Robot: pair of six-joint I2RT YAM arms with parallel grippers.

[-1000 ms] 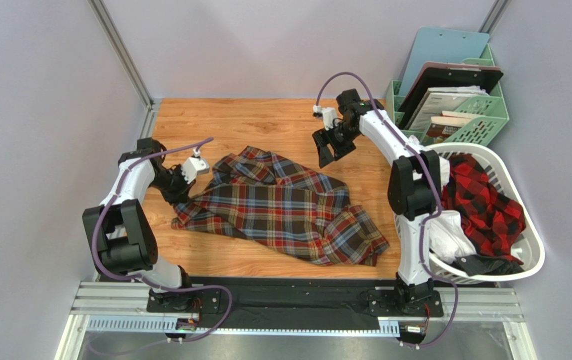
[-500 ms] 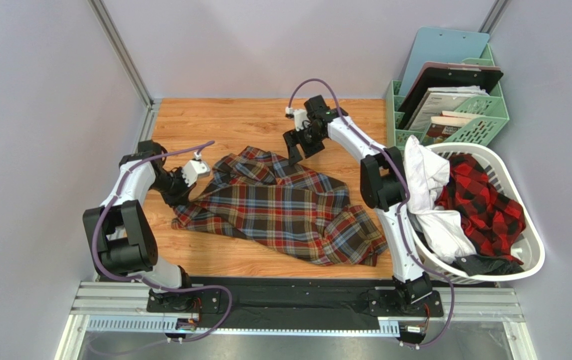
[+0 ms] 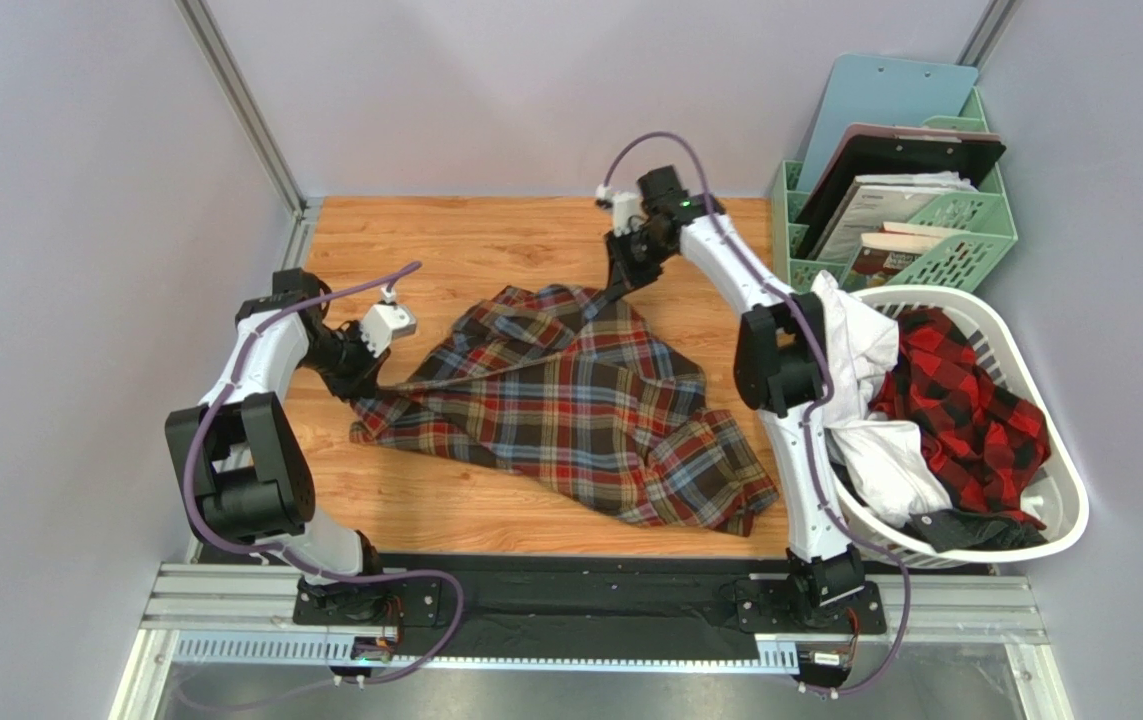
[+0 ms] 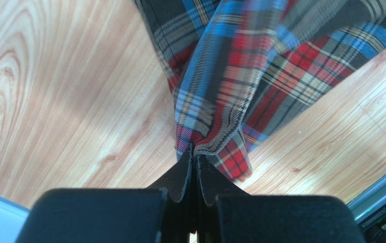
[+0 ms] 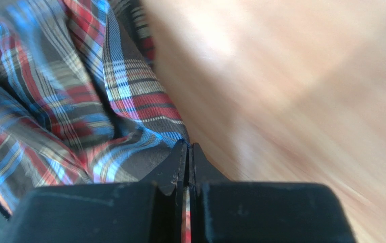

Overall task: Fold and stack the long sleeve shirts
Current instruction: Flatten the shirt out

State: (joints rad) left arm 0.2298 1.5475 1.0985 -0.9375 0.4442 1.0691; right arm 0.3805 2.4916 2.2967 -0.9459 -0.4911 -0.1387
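Right claw point(image 5: 188, 148) now on tartan shirt point(image 3: 562, 398) (far edge)

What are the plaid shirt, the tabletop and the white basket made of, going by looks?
The plaid shirt: soft woven cloth, likely cotton flannel; matte, visible weave, drapes in folds.
The tabletop: wood or wood-look laminate; grain lines, slight sheen.
The white basket: probably moulded plastic; smooth, glossy rim.
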